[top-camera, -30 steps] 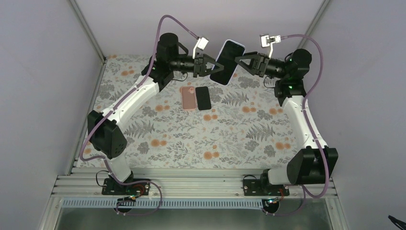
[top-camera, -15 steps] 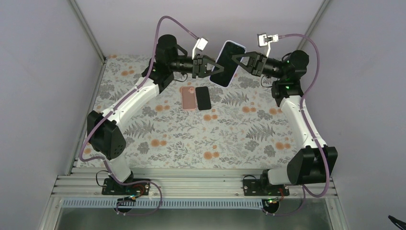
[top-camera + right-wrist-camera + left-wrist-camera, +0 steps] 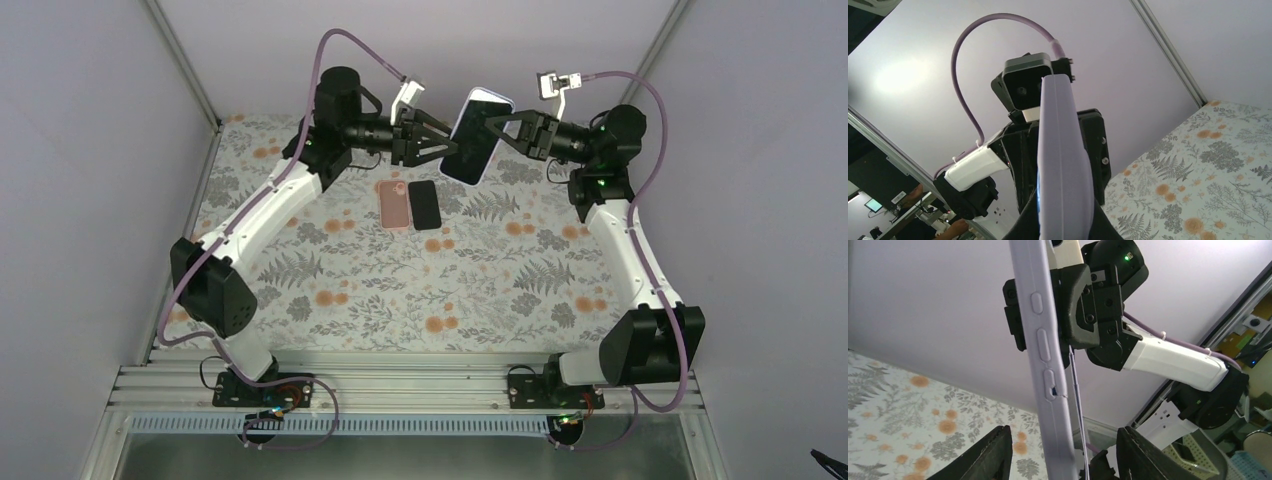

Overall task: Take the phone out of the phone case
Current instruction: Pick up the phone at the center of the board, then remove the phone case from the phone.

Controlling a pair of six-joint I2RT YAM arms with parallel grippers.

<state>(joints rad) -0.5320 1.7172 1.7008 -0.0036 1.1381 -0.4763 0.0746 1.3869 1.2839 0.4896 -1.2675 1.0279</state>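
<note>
A phone in a lavender case (image 3: 477, 135) is held up in the air above the far middle of the table, dark screen towards the camera. My right gripper (image 3: 498, 126) is shut on its right edge; in the right wrist view the case (image 3: 1063, 160) sits edge-on between the black fingers (image 3: 1023, 220). My left gripper (image 3: 438, 148) is open just left of the phone. In the left wrist view the case's buttoned side (image 3: 1045, 370) stands between the spread fingers (image 3: 993, 455) without touching them. A thin dark edge (image 3: 1077, 405) stands slightly off the case there.
A pink case (image 3: 394, 203) and a black phone (image 3: 425, 204) lie side by side on the floral table below the held phone. Grey walls close in the back and sides. The arm bases stand on the rail at the near edge.
My left arm has drawn back a little to the left and its jaws stand wider, off the phone. My right gripper has closed on the phone, the phone about where it was.
</note>
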